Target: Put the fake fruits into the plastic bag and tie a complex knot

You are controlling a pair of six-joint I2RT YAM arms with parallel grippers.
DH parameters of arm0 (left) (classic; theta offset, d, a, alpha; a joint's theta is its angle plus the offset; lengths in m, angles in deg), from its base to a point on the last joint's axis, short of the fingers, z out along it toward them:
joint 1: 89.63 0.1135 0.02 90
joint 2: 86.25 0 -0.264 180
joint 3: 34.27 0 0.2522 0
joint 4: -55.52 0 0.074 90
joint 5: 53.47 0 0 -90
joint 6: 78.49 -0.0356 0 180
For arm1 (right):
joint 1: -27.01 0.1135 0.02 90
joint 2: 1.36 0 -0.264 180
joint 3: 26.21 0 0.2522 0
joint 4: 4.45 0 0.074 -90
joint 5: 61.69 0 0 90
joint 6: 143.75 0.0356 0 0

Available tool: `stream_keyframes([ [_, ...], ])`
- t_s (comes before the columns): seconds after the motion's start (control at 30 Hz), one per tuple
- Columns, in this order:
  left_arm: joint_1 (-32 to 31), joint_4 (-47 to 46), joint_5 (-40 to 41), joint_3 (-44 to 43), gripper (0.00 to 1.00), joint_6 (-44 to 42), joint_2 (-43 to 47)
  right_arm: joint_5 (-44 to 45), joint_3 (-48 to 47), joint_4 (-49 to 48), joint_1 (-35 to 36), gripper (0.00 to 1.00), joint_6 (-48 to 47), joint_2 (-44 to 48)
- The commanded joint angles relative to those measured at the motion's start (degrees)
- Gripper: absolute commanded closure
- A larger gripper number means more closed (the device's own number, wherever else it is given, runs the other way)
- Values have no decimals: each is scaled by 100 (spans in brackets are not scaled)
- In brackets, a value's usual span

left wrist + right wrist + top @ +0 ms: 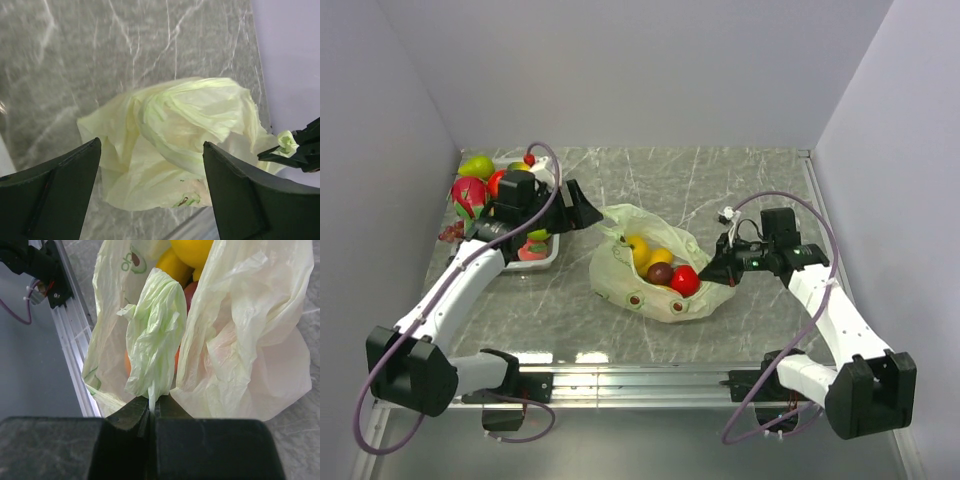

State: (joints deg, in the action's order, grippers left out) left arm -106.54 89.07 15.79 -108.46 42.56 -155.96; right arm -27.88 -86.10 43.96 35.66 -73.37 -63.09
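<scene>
One handle [155, 335] is pinched in the R gripper [151, 412] so the plastic bag [613, 268] is held open for the fake fruits [661, 257]; L gripper [151, 150] is splayed wide, empty.

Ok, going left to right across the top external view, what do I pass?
First the pink plastic dragonfruit → open left tool → crinkly pale-green plastic bag → right tool, shut on the bag's handle.

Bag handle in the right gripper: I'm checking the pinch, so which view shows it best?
Right wrist: the bag handle is close up, its tip pinched in the right gripper. Left wrist shows only a small tuft; in top external it is too small to tell.
</scene>
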Motion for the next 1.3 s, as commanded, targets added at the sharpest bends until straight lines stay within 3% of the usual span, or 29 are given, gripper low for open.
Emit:
stream_keyframes([
  [0.0,-14,-423,-414,180,12,524,-130,-15,-283,103,14,100,-104,-146],
  [0.1,-14,-826,-598,329,17,752,-411,54,-247,-29,32,100,63,-146],
  [0.2,-50,-1511,-844,242,31,903,-771,177,-282,-3,23,100,98,-172],
  [0.3,-50,-2108,-1248,-144,61,860,-1140,327,-379,155,-134,100,142,-67],
  [0.33,-50,-2154,-1327,-502,87,746,-1202,345,-414,225,-387,100,160,38],
  [0.37,-41,-2120,-1328,-714,98,614,-1298,345,-554,417,-573,100,151,91],
  [0.53,152,-2059,-1083,-1445,100,25,-1054,55,-1108,1060,-1890,100,-69,469],
  [0.67,179,-1690,-608,-1403,100,-634,-563,-165,-1381,1246,-2656,100,-25,505],
  [0.83,179,-1146,112,-726,100,-1636,-332,-68,-707,465,-2684,100,738,312],
  [0.97,179,-820,604,-550,100,-2146,-498,185,-213,-862,-2491,100,1661,92],
  [1.17,170,-722,-26,-690,100,-2822,-710,756,34,-2032,-2042,100,2733,-259],
  [1.27,153,-460,209,-725,100,-3261,-877,1196,113,-2235,-2025,100,2823,-741],
])
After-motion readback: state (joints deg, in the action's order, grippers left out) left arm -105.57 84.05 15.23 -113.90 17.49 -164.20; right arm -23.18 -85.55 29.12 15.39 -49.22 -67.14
